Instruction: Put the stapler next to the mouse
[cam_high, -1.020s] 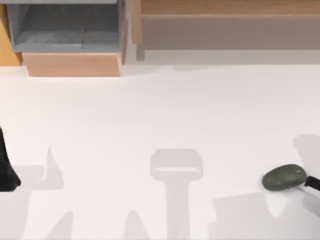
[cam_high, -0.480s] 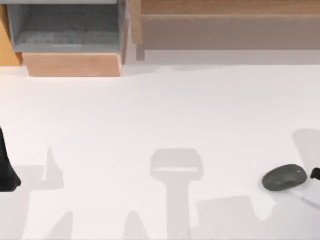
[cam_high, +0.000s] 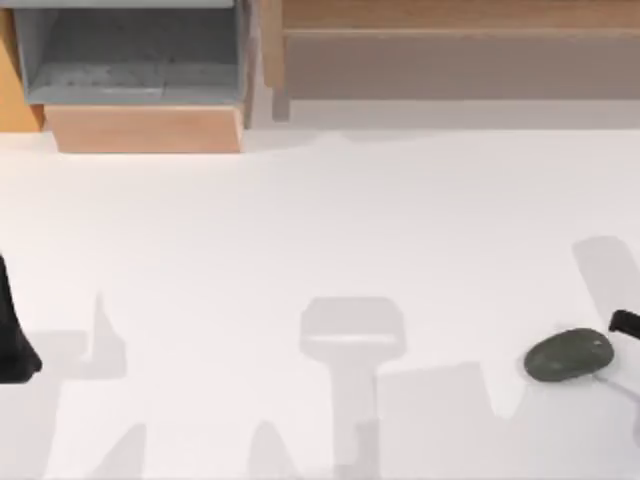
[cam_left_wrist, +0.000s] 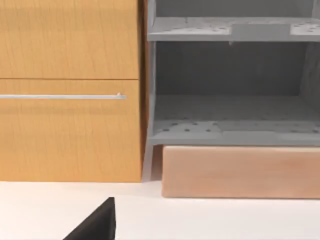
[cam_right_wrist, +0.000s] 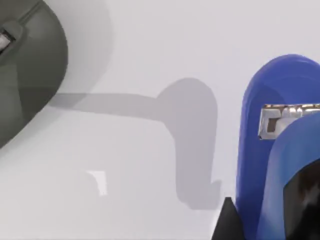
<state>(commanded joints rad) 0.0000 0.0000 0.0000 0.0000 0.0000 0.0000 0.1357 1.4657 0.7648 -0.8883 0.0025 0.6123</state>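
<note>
Right wrist view shows the stapler (cam_right_wrist: 270, 150) — a bright blue, rounded-nosed block with a metal plate set in its upper face — close under the camera and casting a shadow on the white table (cam_right_wrist: 150, 45). A black fingertip (cam_right_wrist: 227, 222) lies against its side, so the right gripper appears to be pinching it, though the other finger is not clear. The mouse (cam_right_wrist: 27, 65) sits near the stapler, apart from it, with bare tabletop between them; it is dark grey-green and smooth, with a small light mark.

From above, the mouse (cam_high: 569, 354) lies near the table's right edge, and the right gripper (cam_high: 624, 322) shows as a small black piece just beside it at the frame's right border. Nothing stands between the two.

At the back of the table (cam_high: 320, 220) stand a grey open shelf (cam_high: 130, 50) over a wooden base — beside a wooden cabinet (cam_left_wrist: 70, 90) with a thin metal handle (cam_left_wrist: 62, 96).

The left gripper (cam_high: 12, 335) rests at the table's left edge; whether its fingers are spread I cannot tell.
</note>
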